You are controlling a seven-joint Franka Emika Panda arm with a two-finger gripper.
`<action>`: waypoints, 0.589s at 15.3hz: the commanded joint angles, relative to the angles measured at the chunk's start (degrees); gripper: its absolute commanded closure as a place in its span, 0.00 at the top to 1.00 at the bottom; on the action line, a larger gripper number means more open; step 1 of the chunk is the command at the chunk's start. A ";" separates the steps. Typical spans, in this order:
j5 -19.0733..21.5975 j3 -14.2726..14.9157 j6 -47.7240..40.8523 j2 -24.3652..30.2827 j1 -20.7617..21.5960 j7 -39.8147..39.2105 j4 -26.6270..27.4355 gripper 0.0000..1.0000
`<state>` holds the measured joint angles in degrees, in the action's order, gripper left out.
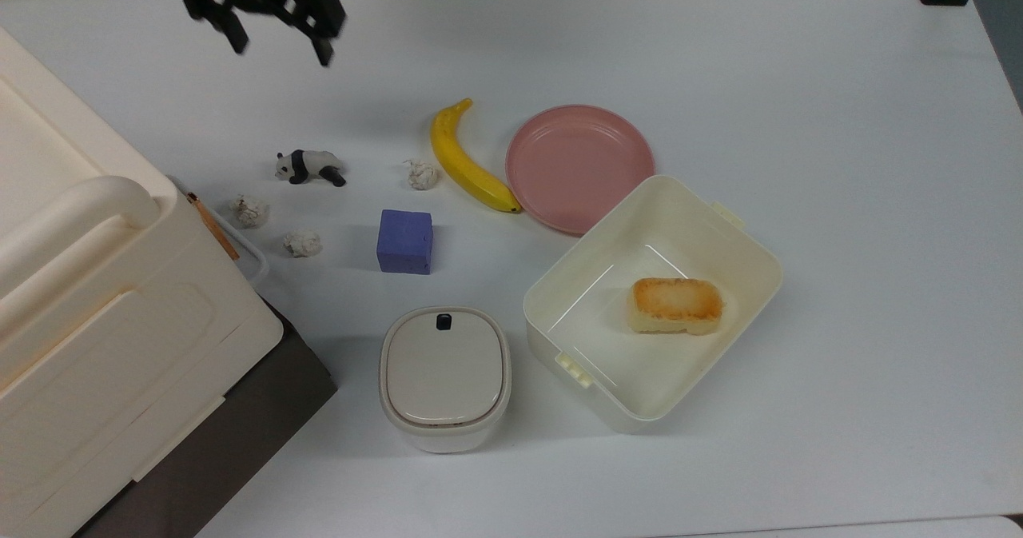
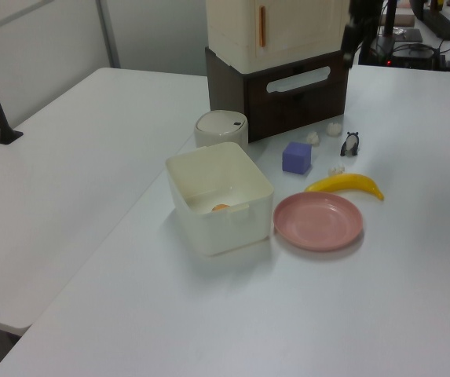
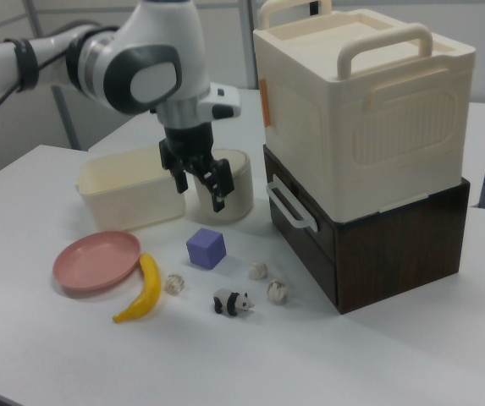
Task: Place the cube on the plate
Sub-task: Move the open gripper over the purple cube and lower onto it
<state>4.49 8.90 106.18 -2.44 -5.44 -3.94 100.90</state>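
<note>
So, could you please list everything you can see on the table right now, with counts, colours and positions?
cube: 1, blue-purple, on the table, apart from the plate
plate: 1, pink, bare, beside the banana
banana: 1, yellow, between the plate and a paper ball
open tub: 1, cream, at the plate's edge in the top view
bread piece: 1, toasted yellow-brown, inside the tub
lidded container: 1, cream-white, below the cube in the top view
panda figure: 1, black and white, at the cube's upper left in the top view
paper balls: 3, white, scattered near the panda
storage box: 1, cream, stacked on a dark brown drawer unit
table: 1, white
gripper: 1, black, open, in the air above the table, holding nothing
</note>
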 commanded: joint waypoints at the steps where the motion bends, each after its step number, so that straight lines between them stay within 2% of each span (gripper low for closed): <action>1: 0.26 -4.31 4.90 -2.72 0.35 0.51 2.55 1.00; 3: 0.08 -5.91 8.42 -6.07 0.70 1.21 2.46 1.00; 9: -1.94 -6.53 9.83 -13.28 3.07 4.63 -0.96 1.00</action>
<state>4.29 2.30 115.35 -12.48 -4.47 -2.63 102.55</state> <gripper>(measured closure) 0.000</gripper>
